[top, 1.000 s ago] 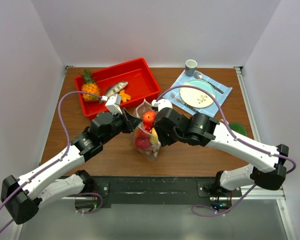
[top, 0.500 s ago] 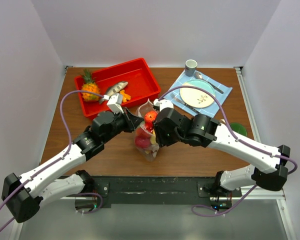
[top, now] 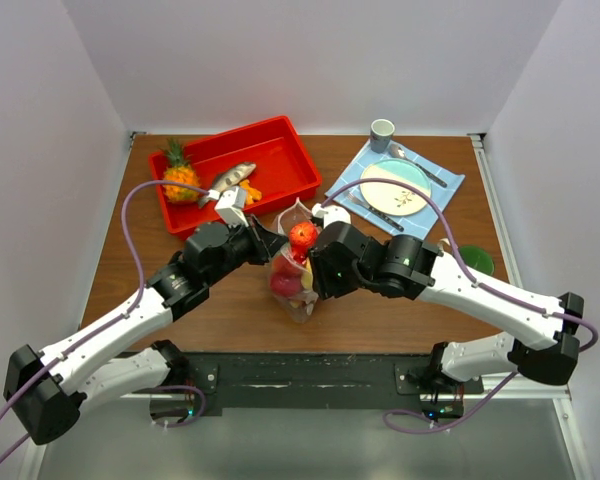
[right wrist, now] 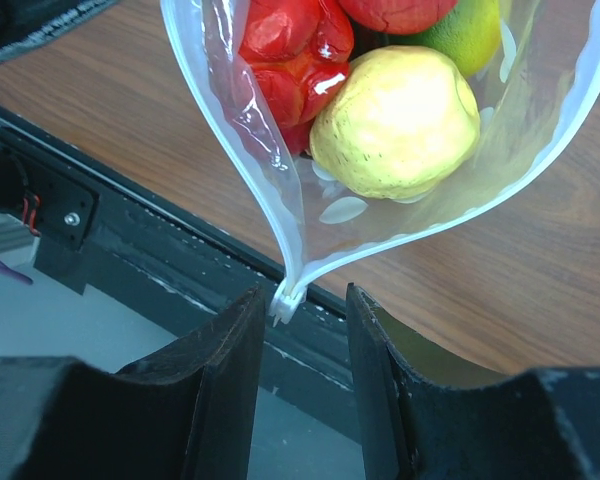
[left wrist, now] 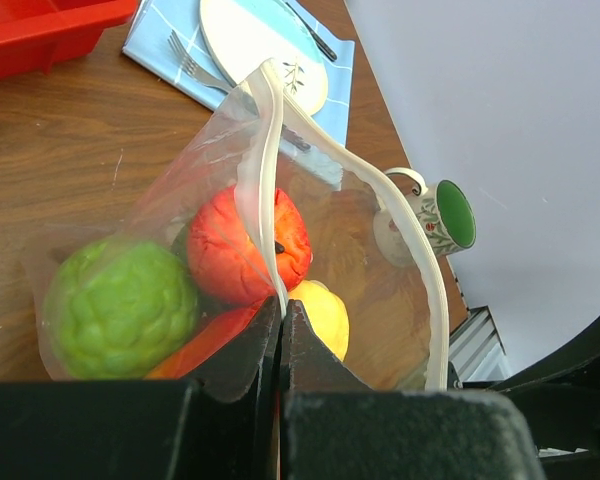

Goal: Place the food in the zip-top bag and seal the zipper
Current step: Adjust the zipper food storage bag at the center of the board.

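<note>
Left gripper (left wrist: 280, 318): jaws pressed together, clamped on the upper edge of the zip-top bag (left wrist: 380, 250) at its zipper (left wrist: 268, 150). Right gripper (right wrist: 305, 300): jaws apart, with the end of the zipper strip between them, lying against one finger (right wrist: 230, 370) and clear of the other.

The bag is a clear, floppy pouch printed with white round dots. It stands between the two grippers on the middle of the wooden table (top: 380, 300), in its near half. The zipper is a pale ridged strip along the rim. Its two sides are spread apart in a loop, so the mouth is open.

Inside the bag lie a red fruit (left wrist: 242, 245), a knobbly green fruit (left wrist: 120, 300) and a yellow fruit (right wrist: 395, 125), packed touching one another.

To the far right a plate (left wrist: 245, 40) rests on a blue cloth (left wrist: 160, 45). A white mug (left wrist: 435, 215) with a green inside is at the right. A red tray (top: 280, 165) sits at the far left.
</note>
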Motion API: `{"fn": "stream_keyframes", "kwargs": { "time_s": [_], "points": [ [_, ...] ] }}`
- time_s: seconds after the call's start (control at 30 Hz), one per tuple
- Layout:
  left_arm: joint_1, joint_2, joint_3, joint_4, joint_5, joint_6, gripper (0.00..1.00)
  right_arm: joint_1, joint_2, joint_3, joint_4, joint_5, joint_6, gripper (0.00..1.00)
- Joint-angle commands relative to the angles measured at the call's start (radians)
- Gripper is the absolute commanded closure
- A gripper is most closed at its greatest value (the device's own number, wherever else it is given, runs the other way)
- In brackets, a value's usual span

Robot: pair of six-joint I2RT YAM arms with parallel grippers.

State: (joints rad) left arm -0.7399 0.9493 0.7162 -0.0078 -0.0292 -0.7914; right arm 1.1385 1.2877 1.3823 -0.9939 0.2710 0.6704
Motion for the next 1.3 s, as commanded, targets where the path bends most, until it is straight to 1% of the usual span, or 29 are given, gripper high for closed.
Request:
{"fn": "stream_keyframes", "kwargs": {
  "time_s": [0.0,0.17,0.33,0.47,0.5,0.57,0.6,0.63,0.67,0.7,0.73,0.77,0.83,0.87,0.93,1.0,1.07,1.1,1.13,1.17,1.2,1.23,1.27],
  "points": [
    [0.004,0.005,0.054,0.057,0.017,0.011,1.00,-0.002,0.010,0.020,0.038,0.010,0.018,0.58],
    [0.004,0.013,0.051,0.066,0.025,0.018,1.00,0.000,0.027,0.038,0.025,0.014,0.014,0.60],
    [0.004,0.016,0.039,0.086,0.048,0.018,1.00,0.000,0.027,0.038,0.005,0.025,0.014,0.67],
    [0.004,0.028,0.035,0.106,0.077,0.030,1.00,-0.002,0.027,0.050,-0.025,0.043,0.018,0.76],
    [0.004,0.034,0.038,0.114,0.083,0.041,1.00,0.000,0.030,0.058,-0.031,0.042,0.018,0.80],
    [0.002,0.037,0.035,0.126,0.109,0.053,1.00,-0.002,0.038,0.067,-0.049,0.043,0.018,0.84],
    [0.002,0.036,0.029,0.143,0.120,0.066,0.98,-0.002,0.039,0.076,-0.055,0.043,0.020,0.88],
    [0.002,0.031,0.022,0.156,0.130,0.070,0.94,-0.002,0.045,0.081,-0.070,0.045,0.024,0.90],
    [-0.001,0.023,0.011,0.173,0.146,0.073,0.84,-0.005,0.048,0.086,-0.077,0.043,0.026,0.93],
    [-0.004,-0.003,-0.018,0.214,0.150,0.086,0.77,-0.005,0.050,0.095,-0.081,0.042,0.029,0.94],
    [-0.007,-0.020,-0.033,0.232,0.150,0.093,0.68,-0.008,0.051,0.096,-0.083,0.037,0.035,0.96],
    [-0.010,-0.035,-0.047,0.245,0.140,0.099,0.54,-0.011,0.051,0.098,-0.081,0.028,0.035,0.98],
    [-0.021,-0.084,-0.076,0.258,0.121,0.130,0.45,-0.016,0.061,0.107,-0.081,0.005,0.047,1.00],
    [-0.026,-0.099,-0.083,0.255,0.095,0.144,0.41,-0.016,0.070,0.107,-0.080,-0.001,0.052,1.00],
    [-0.048,-0.144,-0.104,0.241,0.052,0.176,0.40,-0.019,0.082,0.109,-0.072,-0.030,0.067,1.00],
    [-0.082,-0.194,-0.142,0.242,0.031,0.190,0.41,-0.020,0.097,0.113,-0.063,-0.056,0.087,1.00],
    [-0.116,-0.242,-0.178,0.256,-0.040,0.198,0.44,-0.022,0.116,0.130,-0.060,-0.091,0.097,1.00],
    [-0.162,-0.254,-0.202,0.250,-0.073,0.205,0.46,-0.025,0.140,0.161,-0.068,-0.093,0.109,1.00],
    [-0.191,-0.267,-0.213,0.249,-0.153,0.215,0.48,-0.025,0.151,0.179,-0.087,-0.089,0.110,1.00],
    [-0.257,-0.283,-0.228,0.241,-0.197,0.224,0.49,-0.025,0.160,0.213,-0.098,-0.085,0.116,1.00],
    [-0.289,-0.290,-0.233,0.233,-0.242,0.236,0.50,-0.025,0.177,0.228,-0.110,-0.082,0.121,1.00],
    [-0.321,-0.294,-0.238,0.227,-0.336,0.241,0.50,-0.029,0.182,0.241,-0.124,-0.079,0.120,1.00],
    [-0.369,-0.288,-0.238,0.210,-0.378,0.244,0.50,-0.028,0.188,0.256,-0.130,-0.078,0.120,1.00]
  ]
}}
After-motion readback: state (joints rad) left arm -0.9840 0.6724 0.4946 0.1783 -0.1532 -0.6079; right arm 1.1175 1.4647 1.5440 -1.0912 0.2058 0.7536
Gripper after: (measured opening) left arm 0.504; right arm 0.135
